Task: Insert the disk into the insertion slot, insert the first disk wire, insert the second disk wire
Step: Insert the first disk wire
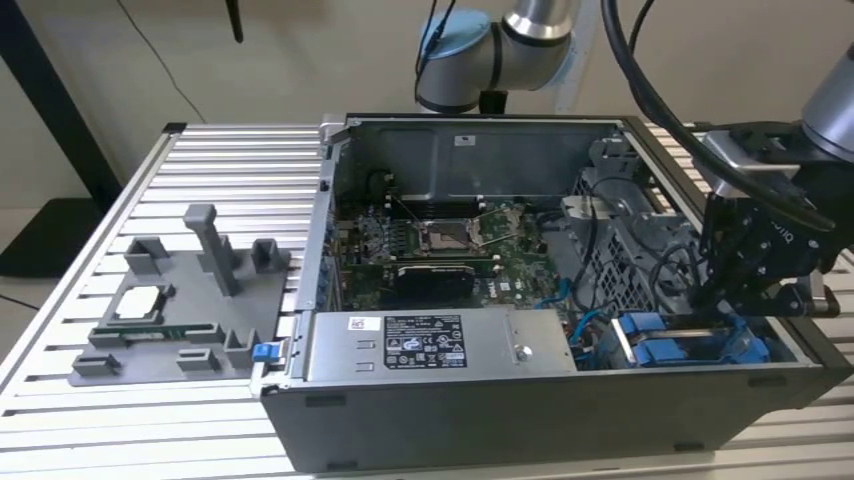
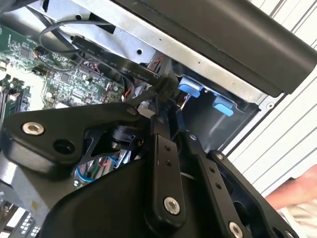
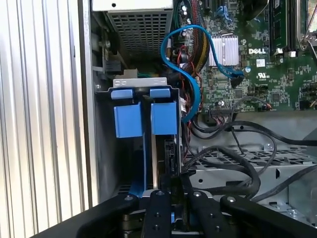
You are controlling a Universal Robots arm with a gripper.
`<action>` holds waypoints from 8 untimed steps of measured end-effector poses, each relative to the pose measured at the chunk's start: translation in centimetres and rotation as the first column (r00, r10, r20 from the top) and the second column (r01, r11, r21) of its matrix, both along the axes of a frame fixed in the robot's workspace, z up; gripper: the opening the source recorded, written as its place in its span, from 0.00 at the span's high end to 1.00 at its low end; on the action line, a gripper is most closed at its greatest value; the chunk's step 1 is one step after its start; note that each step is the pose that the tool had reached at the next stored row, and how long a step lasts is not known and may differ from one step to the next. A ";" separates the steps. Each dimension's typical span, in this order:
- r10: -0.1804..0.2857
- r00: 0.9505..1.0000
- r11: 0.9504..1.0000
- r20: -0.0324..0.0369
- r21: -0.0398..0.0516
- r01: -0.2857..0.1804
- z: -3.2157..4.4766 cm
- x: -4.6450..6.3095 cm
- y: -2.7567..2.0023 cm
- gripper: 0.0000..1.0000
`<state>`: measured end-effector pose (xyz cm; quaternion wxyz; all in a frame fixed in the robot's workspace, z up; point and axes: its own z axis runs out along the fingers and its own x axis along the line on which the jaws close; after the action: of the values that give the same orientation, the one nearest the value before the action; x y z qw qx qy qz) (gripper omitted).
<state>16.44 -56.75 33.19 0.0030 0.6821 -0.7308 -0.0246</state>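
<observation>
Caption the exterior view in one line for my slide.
Gripper hangs inside the open computer case, just above the blue drive carriers at the exterior view's right.

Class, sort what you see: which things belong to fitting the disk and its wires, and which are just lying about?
Job: disk in blue carrier; drive cage slot; blue cable; gripper.
Lying about: grey tray; loose processor; memory stick; CPU socket; power supply.

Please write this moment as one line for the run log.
disk: in drive cage, beside other blue carrier | gripper: low over cage, at black connector by disk
</observation>
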 end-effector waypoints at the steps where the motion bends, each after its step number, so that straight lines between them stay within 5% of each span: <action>1: -0.002 1.000 1.000 0.000 0.006 0.002 0.09 0.0 0.01 1.00; 3: -0.003 1.000 1.000 0.000 0.007 0.003 0.82 0.0 -0.01 1.00; 4: -0.004 1.000 1.000 0.000 0.006 0.004 1.34 0.0 0.00 0.00; 8: -0.003 1.000 1.000 0.000 0.006 0.003 3.18 0.0 0.00 0.00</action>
<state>16.42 -56.75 36.37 0.0010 0.6809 -0.7319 -0.0268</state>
